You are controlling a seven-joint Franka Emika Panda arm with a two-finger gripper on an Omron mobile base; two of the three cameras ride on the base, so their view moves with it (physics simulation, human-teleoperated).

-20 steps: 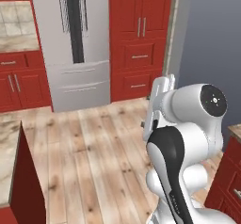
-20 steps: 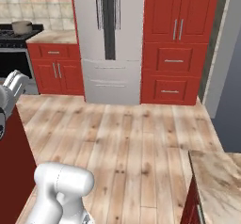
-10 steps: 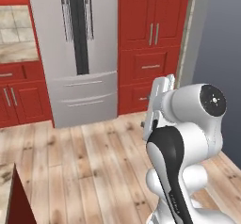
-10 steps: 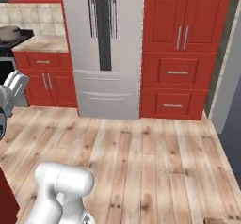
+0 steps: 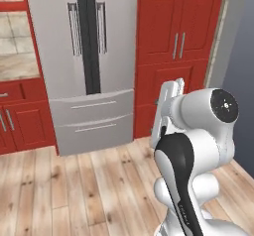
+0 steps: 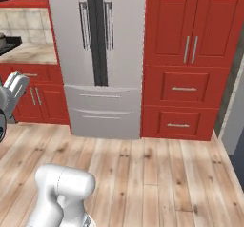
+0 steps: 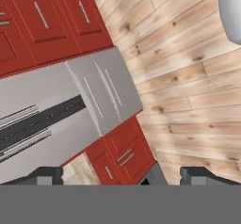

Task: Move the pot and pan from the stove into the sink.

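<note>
Fingertips of the gripper stand spread wide with nothing between them. Beyond them lie the steel fridge, red cabinets and plank floor. Past the fridge's far side, a dark stove edge shows at the counter.

Open floor; fridge, cabinets block ahead.

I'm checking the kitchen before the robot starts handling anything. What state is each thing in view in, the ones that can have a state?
Fridge: both upper doors shut, both lower drawers pushed in.
Tall red cabinet: doors shut.
Red drawers: both pushed in.
Low red cabinets: doors shut.
Gripper: open, holding nothing.
Stove: only a corner in frame, state cannot be told.
</note>
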